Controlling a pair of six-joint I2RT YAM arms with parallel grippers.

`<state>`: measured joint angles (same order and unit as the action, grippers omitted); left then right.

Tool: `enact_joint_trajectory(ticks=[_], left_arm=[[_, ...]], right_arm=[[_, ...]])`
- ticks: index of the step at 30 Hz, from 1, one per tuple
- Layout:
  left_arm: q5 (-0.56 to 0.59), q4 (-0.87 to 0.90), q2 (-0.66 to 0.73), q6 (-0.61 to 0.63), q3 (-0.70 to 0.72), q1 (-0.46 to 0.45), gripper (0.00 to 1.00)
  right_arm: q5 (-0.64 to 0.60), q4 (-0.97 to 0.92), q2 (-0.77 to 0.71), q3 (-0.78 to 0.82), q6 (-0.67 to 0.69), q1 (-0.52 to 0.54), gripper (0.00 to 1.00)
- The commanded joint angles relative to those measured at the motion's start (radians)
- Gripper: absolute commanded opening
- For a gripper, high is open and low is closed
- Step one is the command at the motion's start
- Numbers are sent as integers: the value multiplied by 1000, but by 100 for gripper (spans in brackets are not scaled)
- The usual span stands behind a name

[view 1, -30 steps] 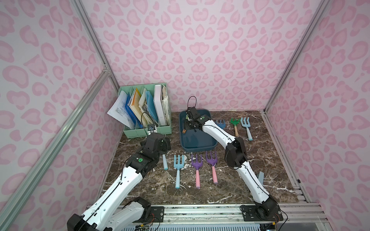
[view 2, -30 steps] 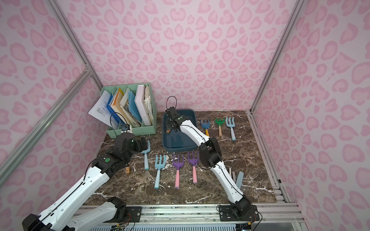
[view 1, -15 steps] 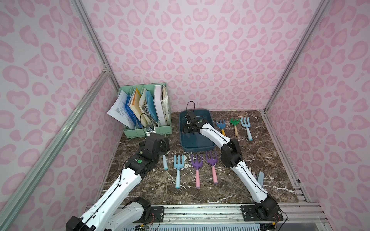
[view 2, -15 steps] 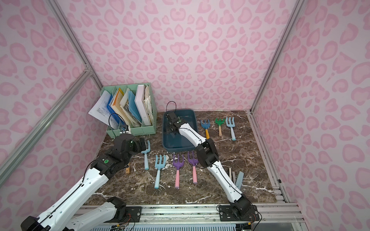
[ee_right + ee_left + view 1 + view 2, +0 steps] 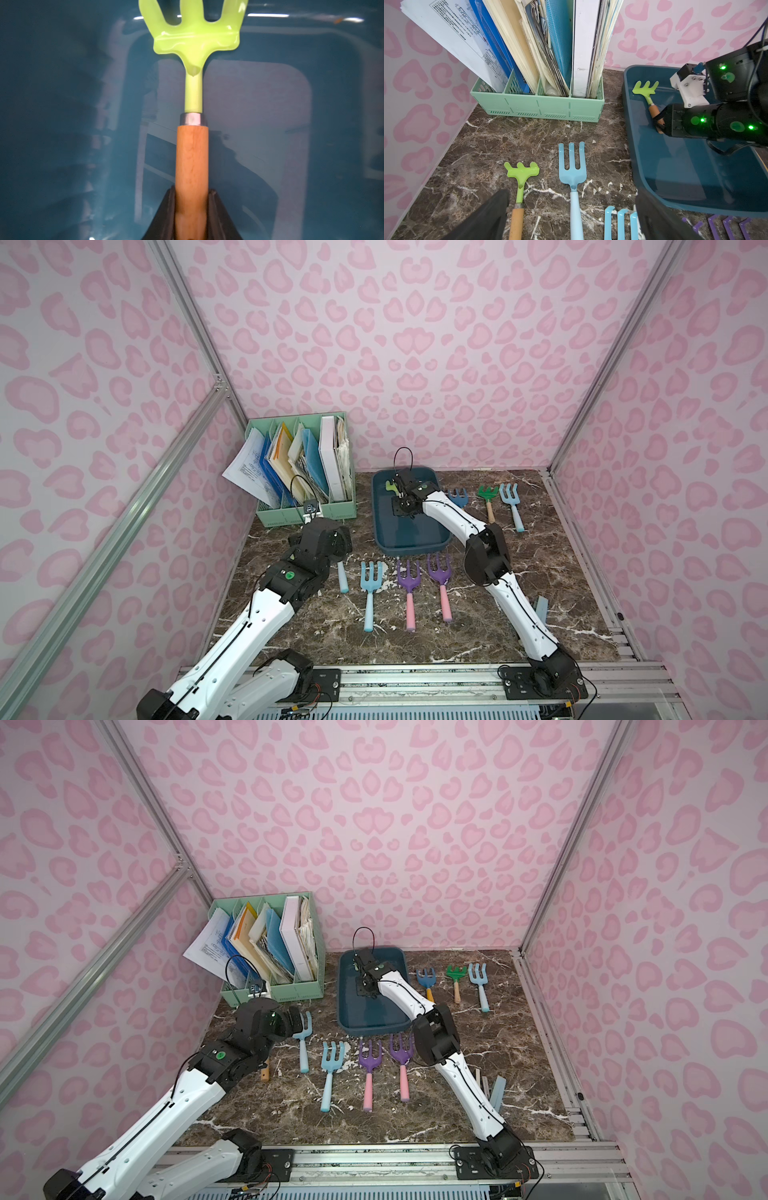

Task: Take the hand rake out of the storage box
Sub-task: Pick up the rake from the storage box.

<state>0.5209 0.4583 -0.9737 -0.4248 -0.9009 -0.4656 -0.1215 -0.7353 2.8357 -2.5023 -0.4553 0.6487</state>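
The hand rake (image 5: pixel 192 145) has a lime-green head and a wooden handle. It is inside the dark teal storage box (image 5: pixel 411 549), near the far end, and also shows in the left wrist view (image 5: pixel 646 91). My right gripper (image 5: pixel 191 193) is down in the box and shut on the rake's wooden handle, with a black finger pressed on each side. In both top views the right gripper (image 5: pixel 398 497) (image 5: pixel 362 979) hides most of the rake. My left gripper (image 5: pixel 571 195) is open, high over the table to the left of the box (image 5: pixel 629 124), and holds nothing.
A mint-green file organiser (image 5: pixel 307 514) full of papers stands at the back left. Light-blue (image 5: pixel 369 589) and purple forks (image 5: pixel 409 585) lie in front of the box. More tools (image 5: pixel 487 493) lie to its right. Another lime rake (image 5: pixel 521 172) lies under my left gripper.
My right gripper has come down into the storage box and its fingers have closed on the rake's handle. The left arm has stayed about where it was.
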Motion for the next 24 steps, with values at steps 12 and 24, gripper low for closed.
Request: enact_joint_trajectory(ticks=[12,24], left_arm=[[13,3,-7,-5,-4,1,98],[25,2,-12,-6,-3,1,98]], right_arm=[[6,40,48,-41,111,-24,37],[-38,-49,-217,68,65,13,1]])
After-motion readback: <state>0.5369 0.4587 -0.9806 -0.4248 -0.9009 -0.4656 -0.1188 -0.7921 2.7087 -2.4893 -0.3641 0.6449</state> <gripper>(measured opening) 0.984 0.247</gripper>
